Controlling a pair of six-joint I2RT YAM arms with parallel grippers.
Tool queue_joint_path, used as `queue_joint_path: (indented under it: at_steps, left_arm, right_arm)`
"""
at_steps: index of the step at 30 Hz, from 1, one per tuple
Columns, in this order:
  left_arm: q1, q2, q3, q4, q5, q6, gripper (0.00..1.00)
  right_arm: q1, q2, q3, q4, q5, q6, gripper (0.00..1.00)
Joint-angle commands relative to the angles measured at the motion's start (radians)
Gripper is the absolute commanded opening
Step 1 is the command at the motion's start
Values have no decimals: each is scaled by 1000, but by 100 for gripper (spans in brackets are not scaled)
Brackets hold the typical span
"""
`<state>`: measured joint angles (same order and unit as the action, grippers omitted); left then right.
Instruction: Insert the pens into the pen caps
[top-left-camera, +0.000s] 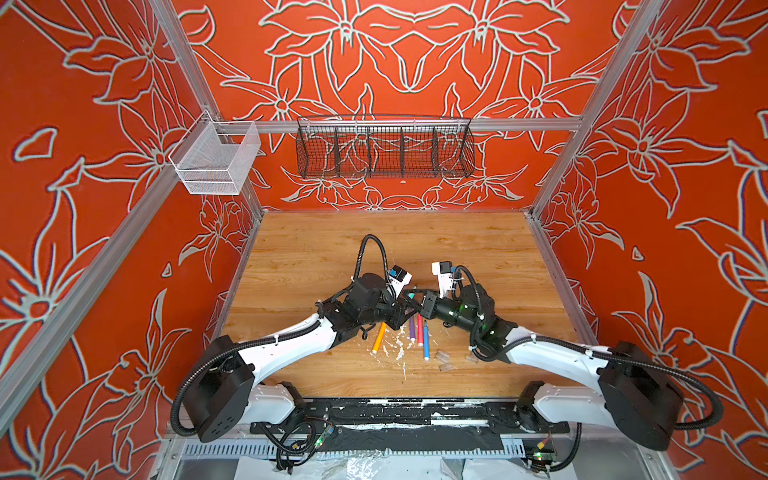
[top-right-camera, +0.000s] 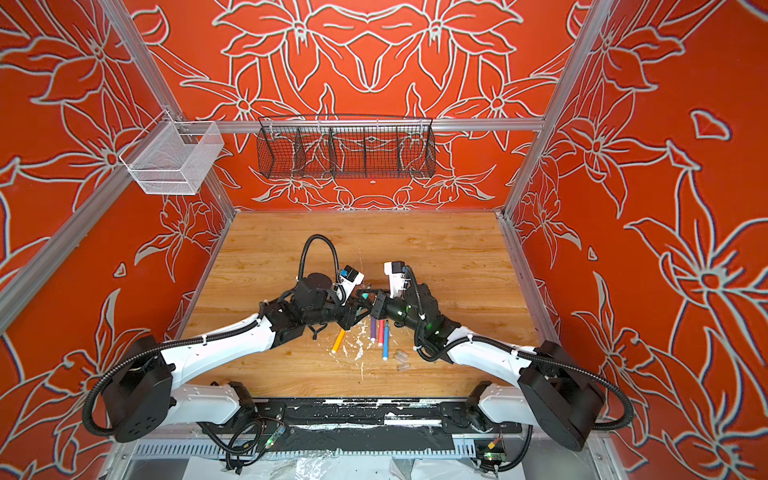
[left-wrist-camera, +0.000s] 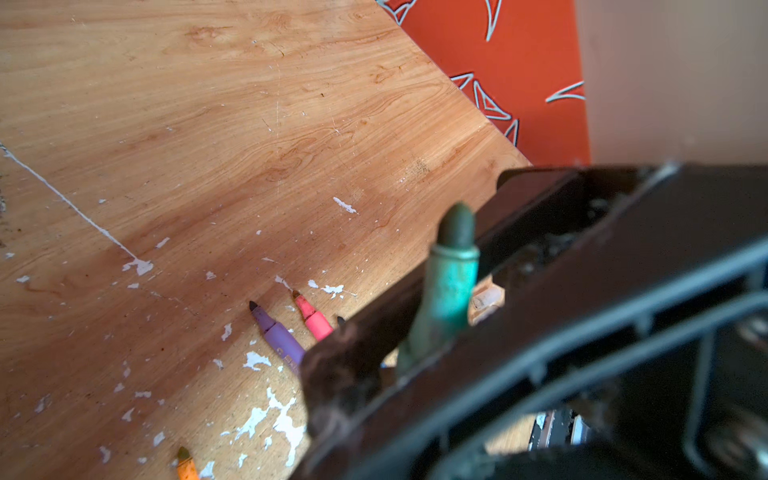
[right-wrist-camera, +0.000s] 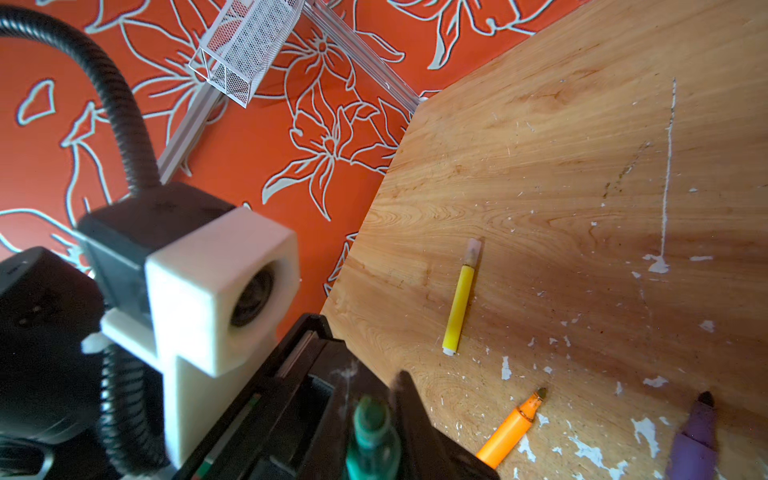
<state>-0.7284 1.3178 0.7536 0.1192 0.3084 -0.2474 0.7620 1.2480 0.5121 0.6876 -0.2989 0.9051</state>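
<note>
The two grippers meet above the table's middle. My right gripper (top-left-camera: 419, 306) (right-wrist-camera: 374, 403) is shut on the green pen (right-wrist-camera: 372, 440) (top-left-camera: 410, 296), whose bare tip points up and back. My left gripper (top-left-camera: 403, 315) presses in beside that pen (left-wrist-camera: 446, 282); its dark finger (left-wrist-camera: 336, 374) is blurred and its jaws are unclear. The orange (top-left-camera: 379, 337), purple (top-left-camera: 412, 328), pink-red (top-left-camera: 420, 330) and blue (top-left-camera: 426, 344) pens lie uncapped below the grippers. Three clear pen caps (top-left-camera: 442, 355) (top-left-camera: 445, 367) lie right of them. A yellow pen (right-wrist-camera: 459, 307) wears a cap (right-wrist-camera: 473, 251).
White paint flecks (top-left-camera: 397, 349) dot the wooden table (top-left-camera: 374, 249) around the pens. A white mesh basket (top-left-camera: 216, 160) hangs on the left rail and a black wire basket (top-left-camera: 384, 151) on the back rail. Patterned red walls close in three sides.
</note>
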Motion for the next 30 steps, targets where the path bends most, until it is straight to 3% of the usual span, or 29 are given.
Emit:
queue_joint_path:
  at_steps: [1,3,5,7,8,11,14,16,23,30]
  left_arm:
    - [-5,13,-2,25,-3,5,27]
    - [-5,12,0,24,-7,5,21]
    - [-5,13,2,19,-12,7,3]
    - [-6,9,3,14,-24,4,0]
    - [-5,6,0,13,-29,2,0]
    - [-5,-8,-9,16,-54,-3,0]
    - [-5,-21,-15,9,-101,-11,0]
    - [-5,-32,-18,-2,-136,-15,0]
    - [-5,-76,-39,-36,-346,-47,0]
    - [-5,-86,-40,-52,-404,-72,0]
  right_arm:
    - [9,0,-27,67,1,57,0]
    - [9,-5,-27,67,6,54,0]
    - [10,-21,-25,32,28,27,0]
    - [9,-40,-23,-13,61,-1,0]
    - [9,-51,-21,-31,79,-13,6]
    - [8,-86,-19,-96,134,-37,41]
    - [8,-130,-4,-174,170,-93,54]
    - [8,-175,37,-289,195,-169,54]
    - [8,-295,283,-1092,487,-222,53]
    - [10,-271,312,-1365,467,-310,44]
